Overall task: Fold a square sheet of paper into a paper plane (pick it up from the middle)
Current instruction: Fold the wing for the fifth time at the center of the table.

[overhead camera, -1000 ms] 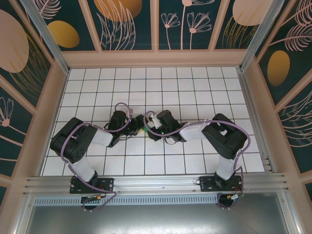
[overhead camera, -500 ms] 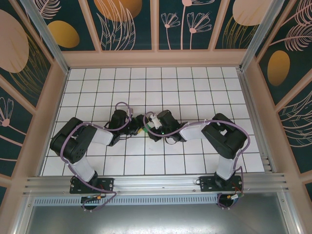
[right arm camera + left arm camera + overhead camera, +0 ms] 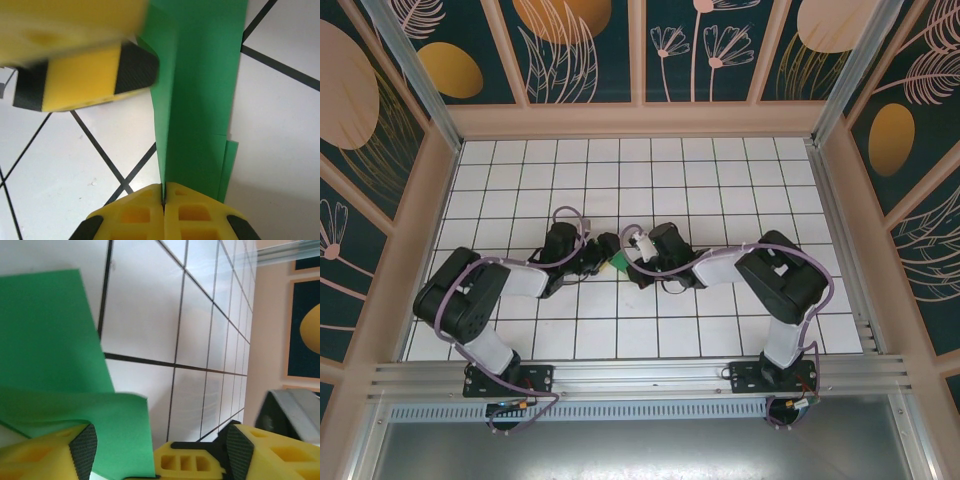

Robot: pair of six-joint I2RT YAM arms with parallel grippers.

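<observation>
Sheet, green, part-folded, is being pinched by clenched right gripper at table centre. Left gripper is being held released, flap beside one finger. Edges needing aligning before closing on crease.

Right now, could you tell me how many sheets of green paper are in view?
1: the green paper is central on the table, pinched by the right end effector, the left end effector alongside; others could be hidden.

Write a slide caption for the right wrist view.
Right gripper shut on the folded green paper, over the white grid table.
</observation>
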